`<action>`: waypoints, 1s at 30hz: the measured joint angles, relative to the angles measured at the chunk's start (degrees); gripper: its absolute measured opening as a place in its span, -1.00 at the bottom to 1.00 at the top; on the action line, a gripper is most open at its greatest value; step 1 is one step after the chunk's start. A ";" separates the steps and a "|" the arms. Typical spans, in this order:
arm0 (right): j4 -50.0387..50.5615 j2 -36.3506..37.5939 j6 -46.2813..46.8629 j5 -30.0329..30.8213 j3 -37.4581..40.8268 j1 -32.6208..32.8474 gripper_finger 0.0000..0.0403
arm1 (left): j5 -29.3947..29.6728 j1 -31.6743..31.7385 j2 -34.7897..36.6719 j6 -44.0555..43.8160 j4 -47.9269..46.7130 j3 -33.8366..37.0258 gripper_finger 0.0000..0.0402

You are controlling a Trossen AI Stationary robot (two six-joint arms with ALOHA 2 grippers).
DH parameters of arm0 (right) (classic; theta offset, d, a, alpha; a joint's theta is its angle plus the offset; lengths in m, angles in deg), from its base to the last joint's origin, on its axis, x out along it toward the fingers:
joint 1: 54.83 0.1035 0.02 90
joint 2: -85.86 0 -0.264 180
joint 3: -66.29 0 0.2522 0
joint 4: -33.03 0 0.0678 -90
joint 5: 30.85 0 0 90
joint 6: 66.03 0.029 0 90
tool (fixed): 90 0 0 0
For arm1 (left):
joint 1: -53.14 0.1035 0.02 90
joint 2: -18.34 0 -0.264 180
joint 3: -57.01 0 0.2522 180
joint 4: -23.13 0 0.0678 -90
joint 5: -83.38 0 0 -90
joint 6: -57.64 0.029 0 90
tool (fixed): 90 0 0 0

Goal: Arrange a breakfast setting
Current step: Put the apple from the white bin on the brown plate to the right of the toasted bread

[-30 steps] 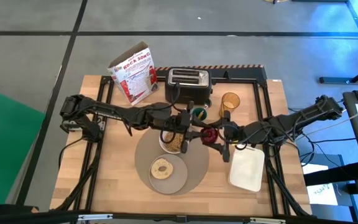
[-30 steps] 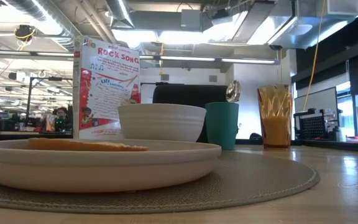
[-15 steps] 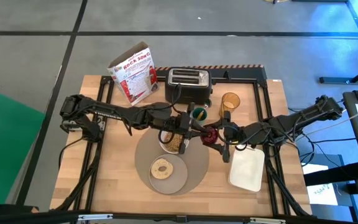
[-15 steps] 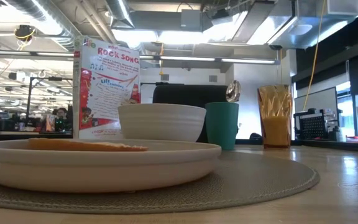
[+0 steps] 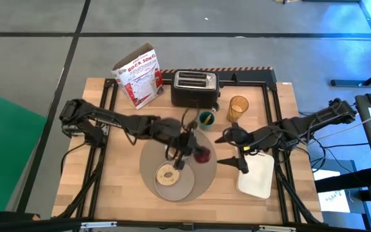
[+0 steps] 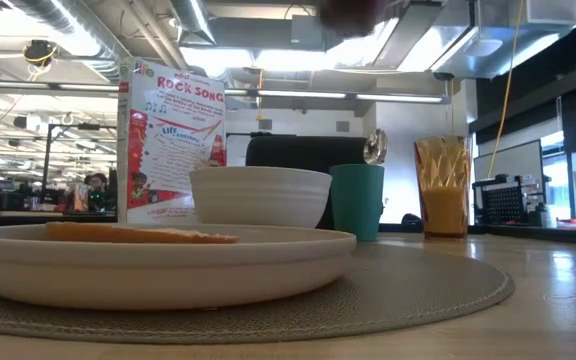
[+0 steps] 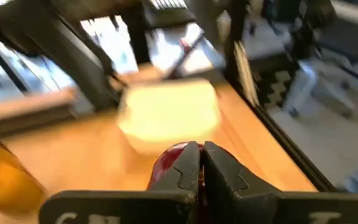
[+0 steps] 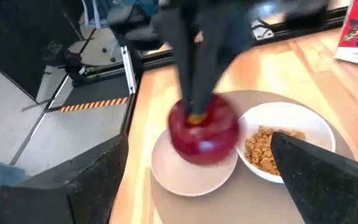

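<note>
My left gripper (image 5: pixel 196 152) is shut on the red apple (image 8: pixel 204 129), held over the round grey-beige placemat (image 5: pixel 205 177) beside the small white plate (image 5: pixel 184 183) with the bagel (image 5: pixel 167 174). The white bowl (image 8: pixel 284 124) with cereal stands next to the plate and is mostly under my left arm in the high view. My right gripper (image 5: pixel 227 149) is open and empty just right of the apple, its fingers (image 8: pixel 98 180) spread wide. The amber cup (image 5: pixel 238 106) stands on the table at the back. My left gripper pinches the apple's top at the stem hollow (image 8: pixel 196 117) between its two shut fingers (image 8: pixel 191 74). The fingers come from the left, nearer level than straight down. The apple hangs below them, lifted clear over the plate's rim (image 8: pixel 185 174).
A black toaster (image 5: pixel 195 87) and a cereal box (image 5: pixel 139 76) stand at the back. A green cup (image 5: pixel 206 118) with a spoon (image 6: pixel 373 147) is behind the placemat. A white tray (image 5: pixel 256 175) lies under my right gripper's near side. Bare wood lies at the near left.
The apple has passed from my right gripper to my left. My right gripper has opened, let go and drawn slightly toward the table's right edge. My left gripper has carried the apple toward the near left, over the placemat.
</note>
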 joint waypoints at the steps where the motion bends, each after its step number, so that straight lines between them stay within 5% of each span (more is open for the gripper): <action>1: 0.34 0.28 -0.01 0.17 0.00 0.00 0.87 | 0.48 -0.97 0.00 -1.24 -0.81 1.12 -0.99; 12: 1.79 2.04 -2.72 5.68 0.09 -0.09 0.81 | 5.69 -5.83 -0.31 -16.17 12.68 17.27 -0.99; 22: 7.27 2.02 -3.10 1.89 0.17 -0.09 0.81 | 20.83 -15.10 -1.58 -19.19 36.99 31.93 -0.99; 26: 7.29 2.02 -3.38 0.78 0.17 -0.06 0.81 | 27.30 -17.02 -3.27 -19.87 40.23 33.54 -0.95; 30: 7.32 2.02 -4.72 0.84 0.17 -0.07 0.81 | 27.08 -17.83 -8.08 -20.74 44.92 33.58 -0.95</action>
